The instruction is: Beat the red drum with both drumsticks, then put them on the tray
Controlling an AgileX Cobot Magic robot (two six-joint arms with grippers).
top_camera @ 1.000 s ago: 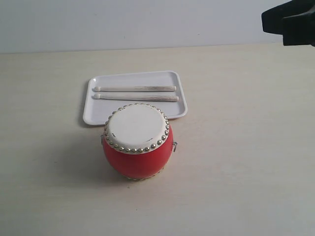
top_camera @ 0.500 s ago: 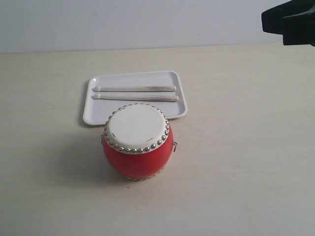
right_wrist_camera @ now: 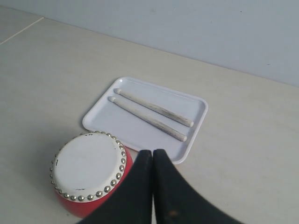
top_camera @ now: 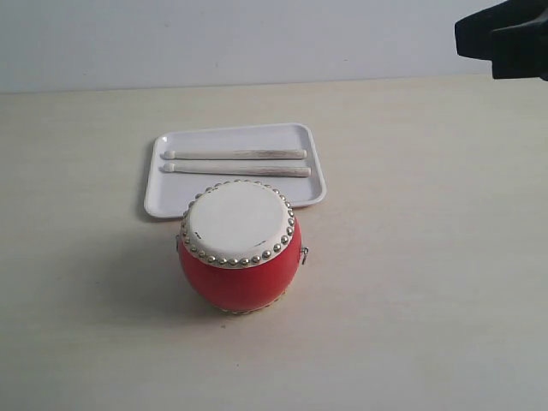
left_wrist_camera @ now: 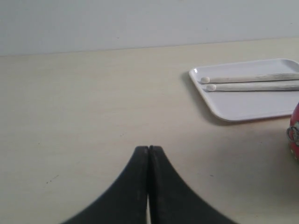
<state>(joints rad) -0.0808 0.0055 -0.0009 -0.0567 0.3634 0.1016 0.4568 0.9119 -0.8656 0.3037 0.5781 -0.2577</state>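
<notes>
The two slim pale wooden drumsticks are in neither tool: the left gripper and the right gripper each have black jaws pressed together on nothing, held over the pale beige table. The sticks lie parallel, side by side, rounded tips to one end, inside the shallow white plastic rectangular tray, apart enough, I judge, for each to be pinched alone. Just in front stands the glossy red barrel-shaped drum, cream skin upward, ready for striking
</notes>
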